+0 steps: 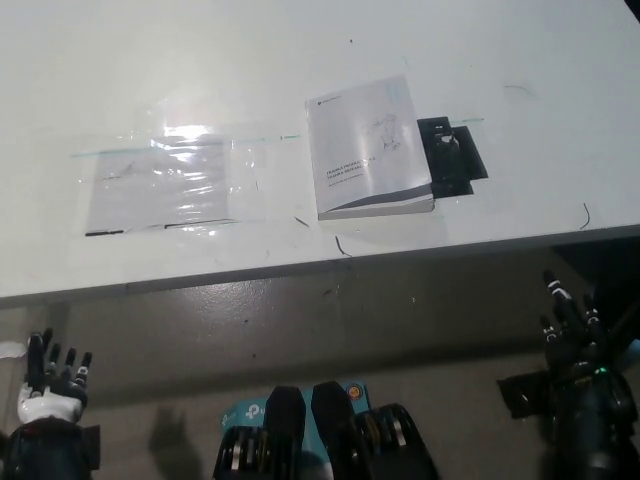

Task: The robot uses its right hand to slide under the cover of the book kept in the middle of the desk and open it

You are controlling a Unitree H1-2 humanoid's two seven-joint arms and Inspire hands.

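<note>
Your open, empty right hand (572, 318) hangs below the desk edge, the closed book (369, 148) up-left of it, nearer it than the left hand (52, 375).

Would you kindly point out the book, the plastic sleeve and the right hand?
book (368, 147), head view, middle of its cover.
plastic sleeve (165, 185), head view, its middle.
right hand (572, 325), head view, middle of hand.

White book (368, 148) lies closed, flat on the desk (520, 60).
</note>
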